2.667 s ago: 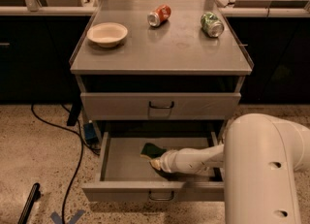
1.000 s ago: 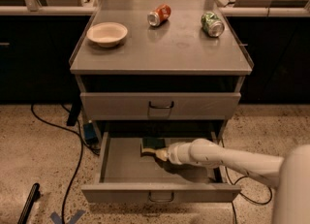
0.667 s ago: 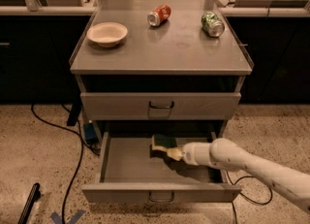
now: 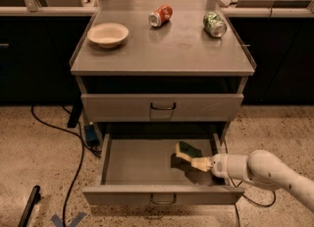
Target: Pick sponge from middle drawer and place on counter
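The sponge [image 4: 189,149], dark green on top with pale yellow foam below, hangs tilted just above the floor of the open middle drawer [image 4: 162,194], right of centre, with its shadow beneath it. My gripper [image 4: 192,160] reaches in from the right on a white arm and is shut on the sponge's near edge. The grey counter [image 4: 162,51] is above, and the gripper is well below it.
On the counter stand a white bowl [image 4: 108,34] at the left, a red can [image 4: 161,15] lying at the back centre and a green can [image 4: 215,24] at the back right. The upper drawer [image 4: 162,107] is closed. Black cables [image 4: 73,172] run over the speckled floor on the left.
My arm has drawn back to the right, and the sponge has moved right with the gripper and risen off the drawer floor.
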Motion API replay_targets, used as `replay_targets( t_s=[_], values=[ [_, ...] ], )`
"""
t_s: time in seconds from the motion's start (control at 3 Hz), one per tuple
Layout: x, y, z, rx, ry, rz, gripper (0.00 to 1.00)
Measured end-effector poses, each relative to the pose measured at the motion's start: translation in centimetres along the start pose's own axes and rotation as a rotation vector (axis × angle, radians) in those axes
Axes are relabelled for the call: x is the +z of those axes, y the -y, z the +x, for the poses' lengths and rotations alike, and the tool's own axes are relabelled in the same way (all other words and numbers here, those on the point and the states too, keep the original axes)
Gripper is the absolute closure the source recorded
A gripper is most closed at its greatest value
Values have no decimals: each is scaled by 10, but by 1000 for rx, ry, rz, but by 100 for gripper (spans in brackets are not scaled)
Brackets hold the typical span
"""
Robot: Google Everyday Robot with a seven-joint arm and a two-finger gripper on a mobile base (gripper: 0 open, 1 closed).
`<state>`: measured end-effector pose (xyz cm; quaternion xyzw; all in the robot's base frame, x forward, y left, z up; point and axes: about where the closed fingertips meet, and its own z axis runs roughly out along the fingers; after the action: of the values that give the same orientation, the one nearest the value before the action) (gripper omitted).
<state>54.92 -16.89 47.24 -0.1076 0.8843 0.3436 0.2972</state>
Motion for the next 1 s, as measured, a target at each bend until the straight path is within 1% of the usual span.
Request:
replay_targets(
  t_s=[0.33,0.67,1.0],
  values=[
    [-4,2,1,6,4,3,100],
    [-1,-5,-1,-2,-17,7,100],
    [-18,-57,-20,-107,-3,20,100]
  ],
)
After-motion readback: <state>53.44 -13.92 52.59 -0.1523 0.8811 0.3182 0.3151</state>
